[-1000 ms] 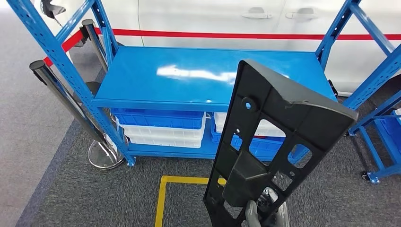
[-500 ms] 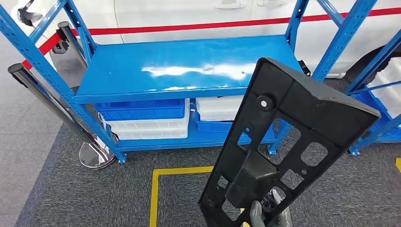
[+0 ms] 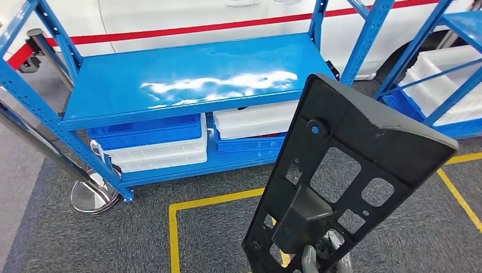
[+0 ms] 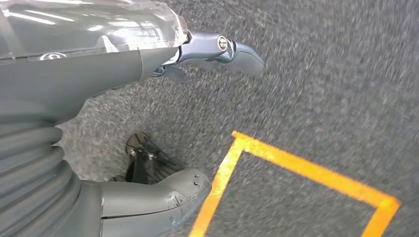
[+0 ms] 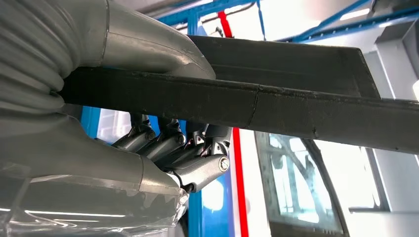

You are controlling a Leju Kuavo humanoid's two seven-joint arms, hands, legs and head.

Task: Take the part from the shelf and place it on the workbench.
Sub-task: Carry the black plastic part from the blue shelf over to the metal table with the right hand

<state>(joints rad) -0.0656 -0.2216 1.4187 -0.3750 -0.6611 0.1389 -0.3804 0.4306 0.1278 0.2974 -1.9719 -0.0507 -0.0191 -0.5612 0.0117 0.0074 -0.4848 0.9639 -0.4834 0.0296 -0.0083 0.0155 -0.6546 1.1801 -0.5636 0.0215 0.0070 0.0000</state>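
Note:
A long black plastic part with several cut-outs stands tilted in front of me, its lower end held by my right hand at the bottom of the head view. In the right wrist view the thumb lies over the part's edge and the dark fingers curl under it. Behind it the blue shelf has a bare top deck. My left hand hangs over grey carpet with its fingers apart and nothing in it.
Blue and white bins sit on the shelf's lower level. A second blue rack with white bins stands at the right. Yellow floor tape marks a square on the carpet. A chrome stanchion base stands at the left, and a white car is behind.
The whole view has swung to the right: the shelf has slid left and more of the rack at the right has come into sight. The part stays held in my right hand.

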